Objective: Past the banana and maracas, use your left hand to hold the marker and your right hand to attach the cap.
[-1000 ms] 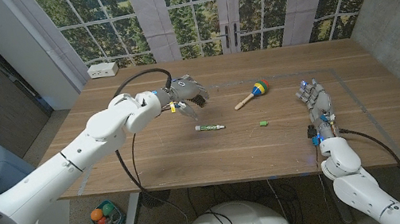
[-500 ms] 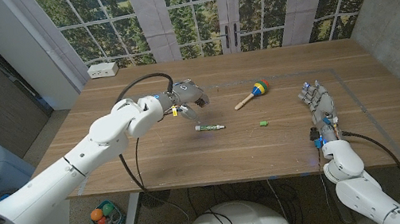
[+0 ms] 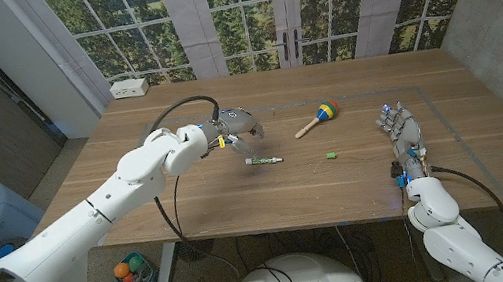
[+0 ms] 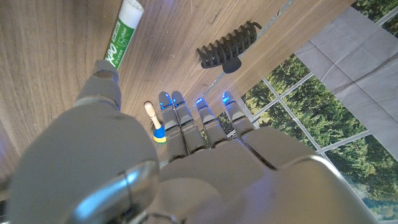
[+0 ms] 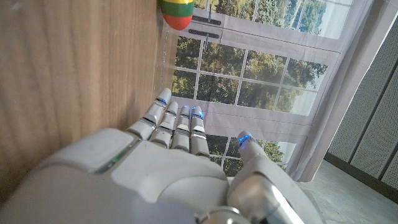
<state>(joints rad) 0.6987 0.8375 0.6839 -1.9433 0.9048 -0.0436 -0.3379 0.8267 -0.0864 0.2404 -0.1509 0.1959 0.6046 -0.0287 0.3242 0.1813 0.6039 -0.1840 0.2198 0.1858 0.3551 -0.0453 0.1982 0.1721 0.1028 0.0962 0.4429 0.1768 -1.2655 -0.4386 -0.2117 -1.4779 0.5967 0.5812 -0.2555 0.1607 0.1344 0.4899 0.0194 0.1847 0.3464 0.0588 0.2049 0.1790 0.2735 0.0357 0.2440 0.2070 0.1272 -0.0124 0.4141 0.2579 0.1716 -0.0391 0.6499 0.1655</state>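
Observation:
A green-and-white marker (image 3: 264,160) lies uncapped on the wooden table (image 3: 201,205), and it shows past my fingers in the left wrist view (image 4: 122,34). Its small green cap (image 3: 332,156) lies apart, to the marker's right. My left hand (image 3: 239,128) hovers just behind and left of the marker, fingers apart, nothing in it (image 4: 180,162). A colourful maraca (image 3: 319,116) lies farther back, between the two hands (image 4: 153,121) (image 5: 178,12). My right hand (image 3: 400,130) stands at the table's right with fingers straight and holds nothing (image 5: 174,168).
A black hair claw clip (image 4: 227,50) lies on the table beyond my left hand. A white power strip (image 3: 130,86) sits at the far left corner. A black cable (image 3: 175,102) loops over my left forearm. Windows stand behind the table.
My left hand has drifted slightly down and toward the marker, its fingers tipping lower. The right hand, marker, cap and maraca have stayed put.

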